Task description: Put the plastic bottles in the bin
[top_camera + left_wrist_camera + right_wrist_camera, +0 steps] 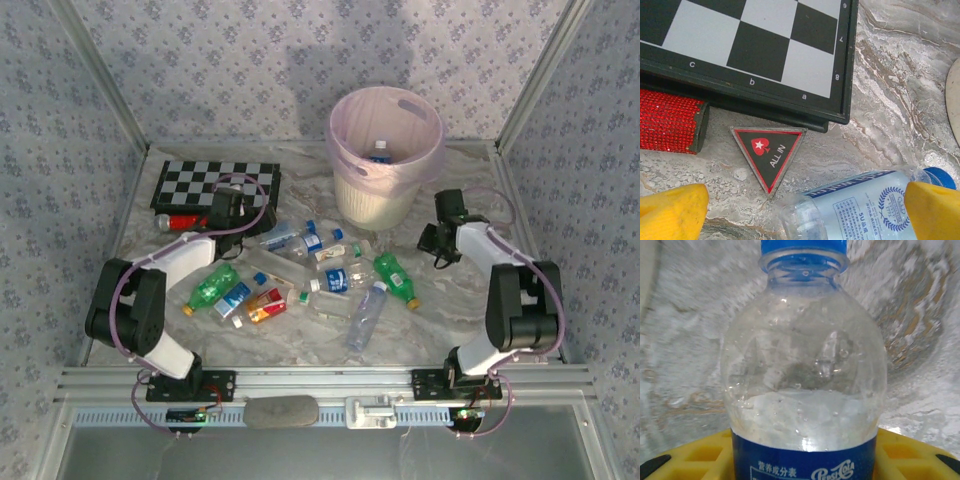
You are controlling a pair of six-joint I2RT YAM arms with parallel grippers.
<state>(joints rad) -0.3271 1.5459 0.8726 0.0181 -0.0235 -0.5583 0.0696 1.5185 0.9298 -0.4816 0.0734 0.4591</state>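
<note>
The right gripper [437,244] is clamped on a Pepsi bottle [802,365]. Its yellow fingers [905,450] sit on either side of the blue label, and the blue cap points away from the wrist. The bottle is clear, with droplets inside. Whether it is off the marble table [455,300] cannot be told. Beyond this gripper, toward the other arm, stands the bin [375,200], cream-walled with a pink liner and 1 bottle in the bin [380,150] already. The left gripper [805,192] is spread wide and holds nothing. At the tip of the finger on the right of its wrist view lies a clear bottle [860,210] on its side, blue-capped and pale-labelled. Just ahead of the fingers is a triangular ALL IN chip [767,155], then the edge of the chessboard [765,40]. A red glittery stick [667,120] lies ahead of the other finger, against the board. Between the 2 grippers the loose bottles [337,281] lie scattered, with 1 green bottle [393,272] closest to the right gripper.
</note>
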